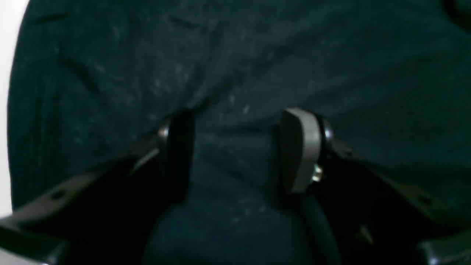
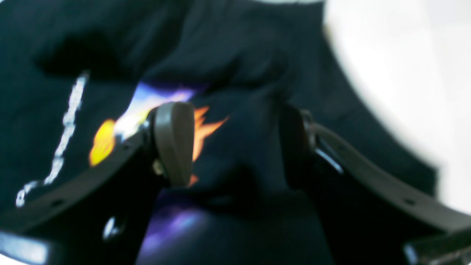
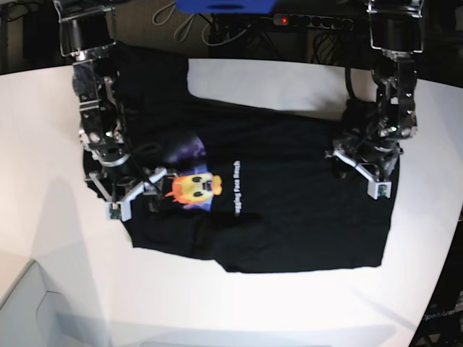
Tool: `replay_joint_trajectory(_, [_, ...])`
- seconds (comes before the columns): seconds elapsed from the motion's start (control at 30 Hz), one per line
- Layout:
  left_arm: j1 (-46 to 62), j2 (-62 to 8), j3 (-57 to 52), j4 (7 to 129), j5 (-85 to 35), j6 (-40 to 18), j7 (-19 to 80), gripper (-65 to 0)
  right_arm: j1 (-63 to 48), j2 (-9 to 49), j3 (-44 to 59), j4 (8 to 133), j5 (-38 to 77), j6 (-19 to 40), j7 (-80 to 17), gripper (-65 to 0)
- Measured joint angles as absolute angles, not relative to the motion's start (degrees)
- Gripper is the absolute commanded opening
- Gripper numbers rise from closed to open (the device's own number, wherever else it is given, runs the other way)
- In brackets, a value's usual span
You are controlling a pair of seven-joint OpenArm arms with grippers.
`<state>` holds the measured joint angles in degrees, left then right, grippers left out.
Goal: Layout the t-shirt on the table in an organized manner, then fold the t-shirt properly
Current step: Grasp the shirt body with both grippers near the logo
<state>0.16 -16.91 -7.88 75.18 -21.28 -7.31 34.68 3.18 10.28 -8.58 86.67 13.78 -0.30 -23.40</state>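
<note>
Black shirt (image 3: 289, 202) spread across the middle of the white desk (image 3: 43, 238) in the base view, print (image 3: 192, 186) facing up left of centre, white text beside it.

Right arm down the left side of the base view, bent at the wrist, right claw (image 3: 134, 195) raised over the shirt's left edge just beside the print. Seen from the right wrist: jaws apart, black cloth lying below them, orange and purple print showing by the left finger (image 2: 173, 143). Grasping nothing.

Left arm down the right side of the base view, left claw (image 3: 365, 170) low over the shirt's right part, near the edge. Seen from the left wrist: jaws apart, fingers (image 1: 300, 151) above dark cloth that lies flat below them; nothing held.

Upper left sleeve region hidden behind the right arm. Both wrist views dim and soft; text on the shirt unreadable. Desk only a white sliver at the left edge (image 1: 5, 110) of the left wrist view.
</note>
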Motion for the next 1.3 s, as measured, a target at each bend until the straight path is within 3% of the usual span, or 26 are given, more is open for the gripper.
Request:
replay_joint_trajectory(0.2, [1.10,-18.52,-10.70,75.59,-21.04,-7.09,35.99,-28.3,8.56,9.13,-15.97,84.40,14.02,-0.30,-22.65,-28.0])
replay_joint_trajectory(0.43, [1.80,-18.72,-15.64,75.55,-20.32,-6.22,37.36,-28.3,21.76,9.21,-24.05,66.00,14.02,-0.10,-23.29,-28.0])
replay_joint_trajectory(0.6, [1.72,-18.72,-15.66,75.48,-19.97,-6.20,37.43,-28.3,30.00,7.18,-24.03,53.30,13.98,-0.10,-16.95,-28.0])
replay_joint_trajectory(0.8, [1.89,-18.74,-15.66,75.42,-20.08,-6.22,37.23,-28.3,31.05,6.48,-23.94,42.59,13.96,-0.10,-12.51,-28.0])
replay_joint_trajectory(1.0, [2.17,-18.72,-15.66,75.29,-20.16,-6.22,36.58,-28.3,31.05,6.46,-23.83,39.44,13.96,-0.27,-7.81,-28.6])
replay_joint_trajectory(1.1, [2.17,-18.72,-15.66,75.20,-20.14,-6.20,36.58,-28.3,30.35,6.48,-23.68,39.27,14.00,-0.30,-6.87,-35.5])
replay_joint_trajectory(1.17, [2.17,-18.72,-15.66,75.11,-20.16,-6.22,36.49,-28.3,30.15,6.46,-23.68,39.27,14.04,-0.30,-6.59,-46.8])
replay_joint_trajectory(1.23, [2.17,-18.72,-15.66,75.09,-20.16,-6.22,36.36,-28.3,30.11,5.96,-21.30,39.24,14.26,-0.30,-7.01,-62.6])
replay_joint_trajectory(1.3, [2.17,-18.65,-15.66,75.09,-20.14,-6.22,36.36,-28.3,29.50,5.50,-16.62,39.27,14.28,-0.34,-7.29,-65.0])
